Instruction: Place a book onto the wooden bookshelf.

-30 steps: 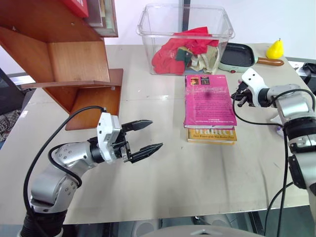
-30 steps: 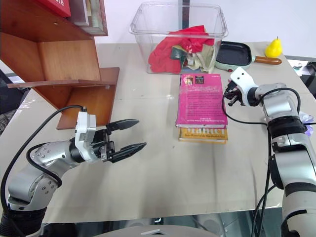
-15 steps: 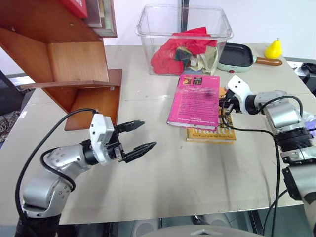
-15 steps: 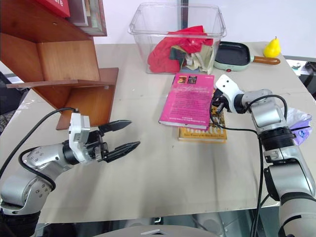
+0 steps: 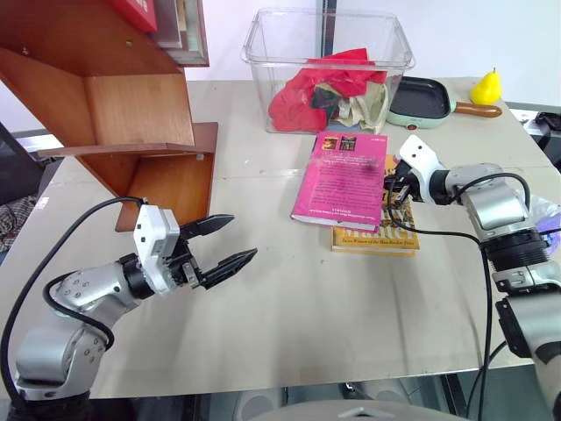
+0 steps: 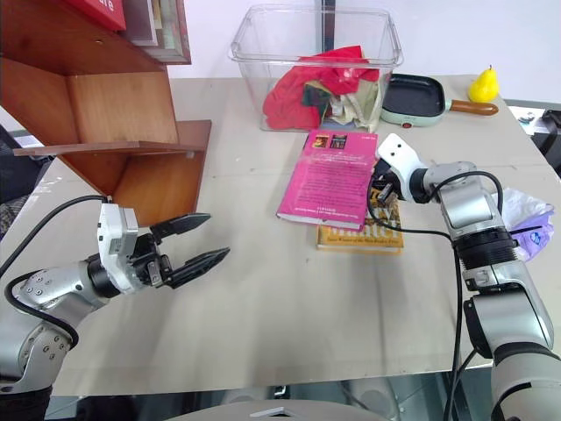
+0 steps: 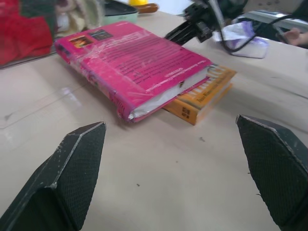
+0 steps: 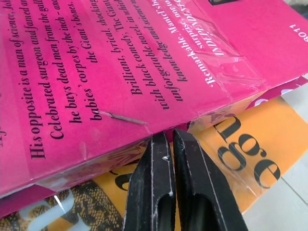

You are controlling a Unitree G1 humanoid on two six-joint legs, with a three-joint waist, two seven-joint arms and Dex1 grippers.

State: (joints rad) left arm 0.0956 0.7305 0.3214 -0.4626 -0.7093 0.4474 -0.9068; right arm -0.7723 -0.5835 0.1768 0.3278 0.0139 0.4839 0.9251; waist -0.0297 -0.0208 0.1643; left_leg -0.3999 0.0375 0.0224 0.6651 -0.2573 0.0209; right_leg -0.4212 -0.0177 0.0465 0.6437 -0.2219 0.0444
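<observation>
While bright pink paperback book (image 5: 342, 178) is lying skewed atop yellow-orange book (image 5: 379, 235) mid-table, am pressing right gripper (image 5: 400, 187), fingers together, against its right long edge; left gripper (image 5: 221, 246) is waiting wide apart, farther off, nearer reddish-brown wooden bookshelf (image 5: 114, 105).

magenta book (image 5: 340, 178), orange book (image 5: 377, 235), reddish-brown bookshelf (image 5: 105, 96)
</observation>
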